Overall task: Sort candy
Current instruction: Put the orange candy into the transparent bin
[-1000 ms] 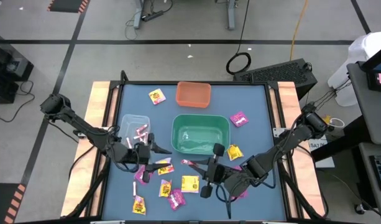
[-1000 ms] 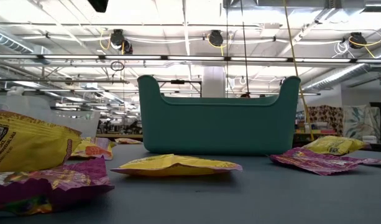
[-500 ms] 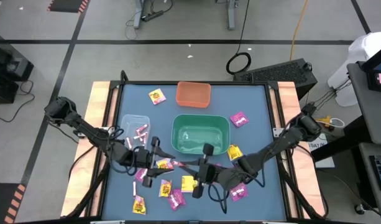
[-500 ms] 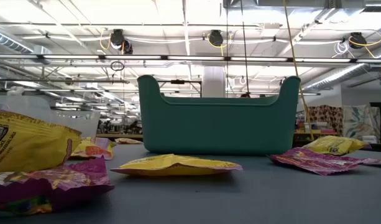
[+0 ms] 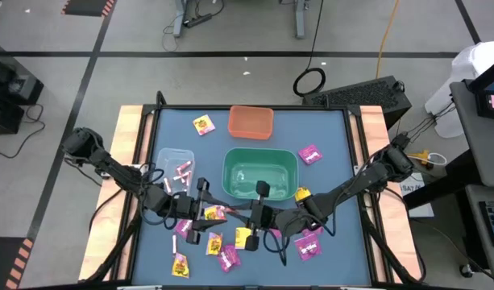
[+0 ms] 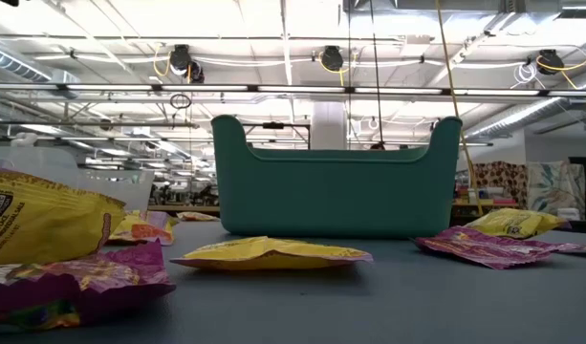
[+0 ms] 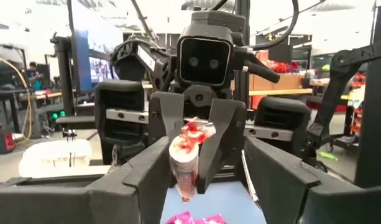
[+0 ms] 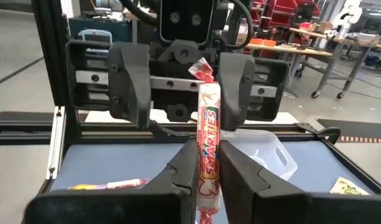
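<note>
We're looking down on the blue table [image 5: 327, 145] and the two arms meet nose to nose in front of the green bin [image 5: 259, 172]. The right gripper [image 8: 207, 163] is clamped on a pink-white candy stick [image 8: 208, 144], a Smarties roll, holding it level between its two dark fingers. Facing it, the left gripper [image 7: 199, 163] has its jaws spread wide, one on each side of the stick and clear of it. From the left wrist we see the same roll [image 7: 186, 158] end-on, pinched in the opposite arm's fingers.

From above, the left gripper [image 5: 200, 211] and right gripper [image 5: 261, 216] sit close together over the scattered candy. Yellow square packets [image 5: 246, 237] and magenta-pink packets [image 5: 228, 257] lie below them near the table's front edge. More pink-white sticks rest in the clear bin [image 5: 173, 155] to the left of the green bin. One yellow packet [image 5: 203, 124] lies beside the orange bin [image 5: 251, 121] at the back, and one magenta packet [image 5: 309, 153] lies right of the green bin.

At table level, we see neither arm, only packets [image 6: 269, 252] lying flat before the green bin [image 6: 336, 189].
</note>
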Motion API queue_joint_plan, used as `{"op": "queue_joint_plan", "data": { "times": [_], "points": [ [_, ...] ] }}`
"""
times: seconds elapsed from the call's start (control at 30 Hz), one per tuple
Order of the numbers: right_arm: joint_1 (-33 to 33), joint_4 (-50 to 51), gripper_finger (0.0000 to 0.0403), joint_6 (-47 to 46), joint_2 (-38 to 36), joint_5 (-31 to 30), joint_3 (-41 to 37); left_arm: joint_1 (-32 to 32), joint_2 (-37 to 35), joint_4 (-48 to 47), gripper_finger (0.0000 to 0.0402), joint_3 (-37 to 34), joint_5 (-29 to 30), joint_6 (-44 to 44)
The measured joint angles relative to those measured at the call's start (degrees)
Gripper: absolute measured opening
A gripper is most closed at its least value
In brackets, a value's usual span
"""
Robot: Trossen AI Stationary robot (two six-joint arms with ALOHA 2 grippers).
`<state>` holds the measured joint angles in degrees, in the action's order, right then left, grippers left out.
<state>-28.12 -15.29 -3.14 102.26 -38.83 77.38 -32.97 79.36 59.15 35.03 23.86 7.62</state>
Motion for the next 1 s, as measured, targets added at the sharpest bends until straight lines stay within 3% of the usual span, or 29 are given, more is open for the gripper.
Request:
{"op": "queue_joint_plan", "data": {
  "times": [0.13, 0.7, 0.83, 1.0],
  "points": [
    [-0.02, 0.02, 0.0041, 0.11, -0.02, 0.0, 0.0, 0.0, 0.33, 1.5, 0.0193, 0.0, -1.02, 1.77],
    [-0.13, 0.32, 0.0041, 0.15, -0.02, 0.58, -0.02, 0.07, 0.28, 0.09, 0.0056, 0.01, -1.28, 1.87],
    [-0.44, 0.99, 0.0048, -0.59, 0.0, 0.32, -0.02, 0.07, 0.28, -0.25, 0.0047, 0.0, -1.29, 1.86],
    [-1.19, 1.63, 0.0095, -0.7, -0.02, -0.81, -0.02, 0.01, 0.3, -0.38, 0.0062, 0.02, -1.65, 1.81]
  ]
}}
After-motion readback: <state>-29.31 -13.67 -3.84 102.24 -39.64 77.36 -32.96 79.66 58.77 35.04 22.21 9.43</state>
